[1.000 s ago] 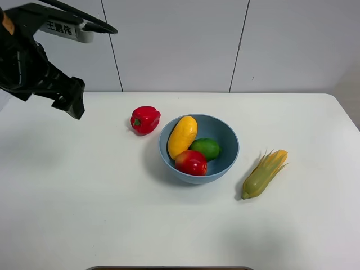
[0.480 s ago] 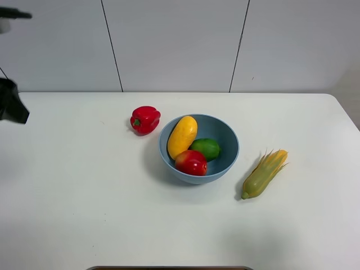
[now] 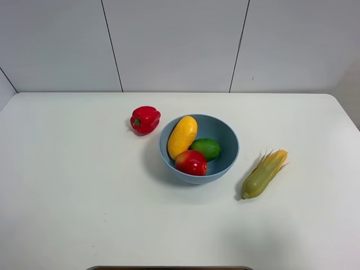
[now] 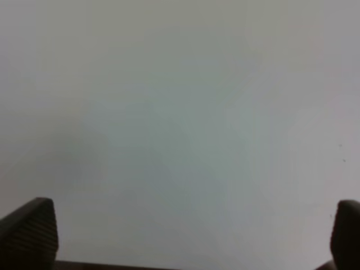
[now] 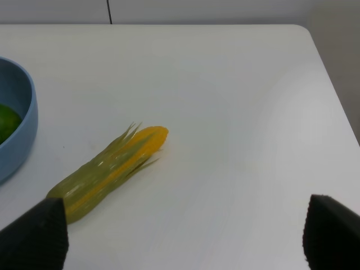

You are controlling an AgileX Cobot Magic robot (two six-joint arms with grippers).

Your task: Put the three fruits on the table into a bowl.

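The light-blue bowl (image 3: 225, 163) stands near the middle of the white table (image 3: 84, 197). Inside it lie the yellow-orange mango (image 3: 182, 136), the green lime (image 3: 206, 148) and the red-and-yellow apple-like fruit (image 3: 191, 162). Neither arm shows in the exterior high view. The left gripper (image 4: 185, 236) is open and empty over a plain blurred white surface; its fingertips (image 4: 28, 233) show at the picture's corners. The right gripper (image 5: 185, 239) is open and empty, with the bowl's rim (image 5: 28, 121) and the lime (image 5: 8, 121) at its picture's left edge.
A red bell pepper (image 3: 145, 119) lies just left of the bowl. A yellow-green corn cob with husk (image 3: 263, 174) lies to the bowl's right, also seen in the right wrist view (image 5: 107, 171). The table's right edge (image 5: 332, 95) is well away from the corn.
The left arm has pulled back to the left and out of the exterior high view. The fruits, bowl, pepper and corn have not moved.
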